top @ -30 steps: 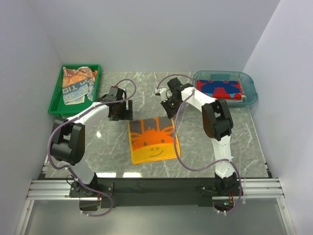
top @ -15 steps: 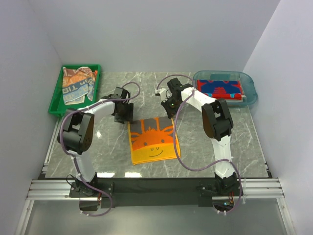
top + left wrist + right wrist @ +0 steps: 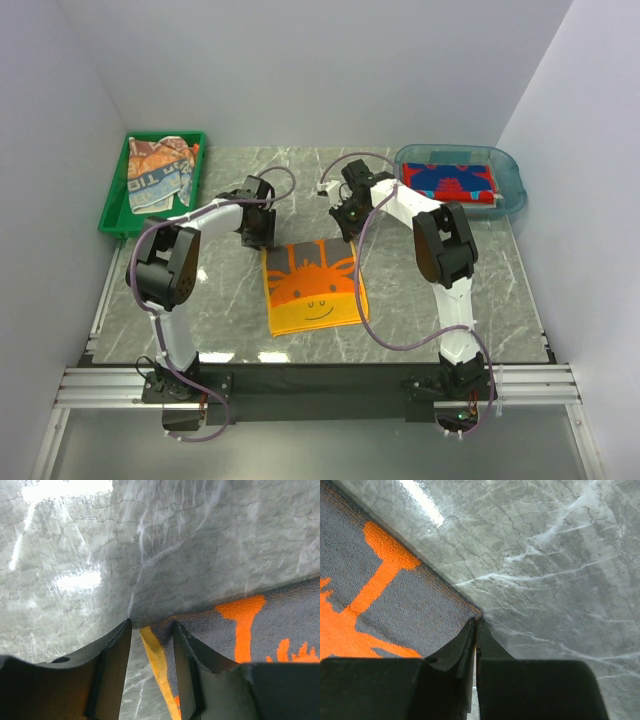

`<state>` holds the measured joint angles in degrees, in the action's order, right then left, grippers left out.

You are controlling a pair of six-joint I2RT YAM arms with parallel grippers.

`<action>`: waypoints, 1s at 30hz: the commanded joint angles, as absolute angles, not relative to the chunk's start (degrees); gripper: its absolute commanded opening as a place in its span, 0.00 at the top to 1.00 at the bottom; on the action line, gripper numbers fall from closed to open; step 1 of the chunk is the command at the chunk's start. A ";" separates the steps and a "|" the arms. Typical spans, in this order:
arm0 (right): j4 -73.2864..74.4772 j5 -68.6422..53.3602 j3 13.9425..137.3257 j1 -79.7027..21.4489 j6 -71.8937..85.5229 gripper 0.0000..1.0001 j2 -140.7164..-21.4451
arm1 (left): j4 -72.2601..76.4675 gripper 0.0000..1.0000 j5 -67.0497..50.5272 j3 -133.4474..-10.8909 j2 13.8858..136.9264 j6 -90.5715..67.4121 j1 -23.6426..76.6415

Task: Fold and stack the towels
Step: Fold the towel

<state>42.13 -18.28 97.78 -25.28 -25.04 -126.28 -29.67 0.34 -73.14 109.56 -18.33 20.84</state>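
Fold begins: right gripper [image 3: 476,623] pinches one far corner of the orange towel [image 3: 313,290]; left gripper [image 3: 151,626], half-open astride the other, must close.

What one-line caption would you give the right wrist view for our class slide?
Right gripper shut on a corner of the orange-grey towel lying on the marble table.
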 commanded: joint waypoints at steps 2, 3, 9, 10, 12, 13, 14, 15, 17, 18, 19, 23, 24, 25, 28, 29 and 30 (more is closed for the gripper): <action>42.54 -14.85 94.57 -25.84 -25.31 0.99 -127.27 | -33.22 0.56 2.37 -71.55 112.76 -19.33 21.18; 42.45 -14.68 94.57 -25.84 -25.23 0.99 -127.27 | -33.48 0.56 2.63 -71.46 113.11 -19.42 21.18; 42.19 -13.98 93.87 -25.93 -25.31 0.99 -126.91 | -34.54 0.68 3.52 -71.10 115.05 -19.07 21.18; 42.10 -13.80 93.69 -25.84 -25.31 0.99 -126.83 | -34.63 0.76 3.43 -70.84 115.14 -19.16 21.18; 42.01 -13.80 93.52 -25.75 -25.31 1.00 -126.48 | -34.72 0.78 2.73 -70.49 115.49 -19.16 21.18; 41.84 -13.89 93.43 -25.84 -25.31 0.99 -126.39 | -34.72 0.84 2.64 -70.14 115.66 -19.25 21.18; 41.75 -13.89 93.34 -25.75 -25.31 1.00 -126.21 | -34.89 0.87 2.46 -70.05 115.84 -19.25 21.18; 41.57 -13.89 93.25 -25.75 -25.14 1.00 -125.95 | -34.98 0.89 2.20 -69.96 115.93 -19.25 21.18; 41.57 -14.06 93.25 -25.75 -25.22 1.00 -125.77 | -35.07 0.99 2.11 -69.87 116.10 -19.25 21.27; 41.49 -14.06 93.25 -25.75 -25.05 1.00 -125.77 | -35.07 0.99 1.94 -69.96 116.02 -19.25 21.18; 41.40 -14.06 93.16 -25.75 -25.14 1.00 -125.60 | -34.98 0.99 1.67 -70.22 115.93 -19.16 21.27; 40.17 -13.01 92.73 -25.58 -24.70 1.00 -124.63 | -35.16 0.99 2.72 -71.45 114.96 -18.63 21.18; 39.38 -12.92 92.72 -25.40 -24.35 1.00 -124.37 | -35.07 0.99 3.16 -71.80 114.87 -18.55 21.18; 38.85 -12.92 92.81 -25.31 -24.17 1.00 -123.67 | -34.98 0.99 3.51 -72.50 114.70 -18.37 21.18; 36.31 -12.39 92.38 -24.70 -23.12 1.00 -121.48 | -34.63 0.99 4.74 -74.43 114.35 -18.11 20.40; 35.60 -12.22 92.29 -24.61 -22.85 1.00 -120.77 | -34.37 0.99 5.27 -74.97 114.26 -17.93 20.13; 33.94 -11.35 92.20 -24.52 -22.42 1.00 -120.24 | -33.76 0.99 5.62 -75.49 114.17 -17.93 19.87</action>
<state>37.43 -15.92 93.43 -25.50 -23.31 -123.44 -31.57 2.55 -75.22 111.02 -19.16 20.88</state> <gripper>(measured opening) 0.041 0.024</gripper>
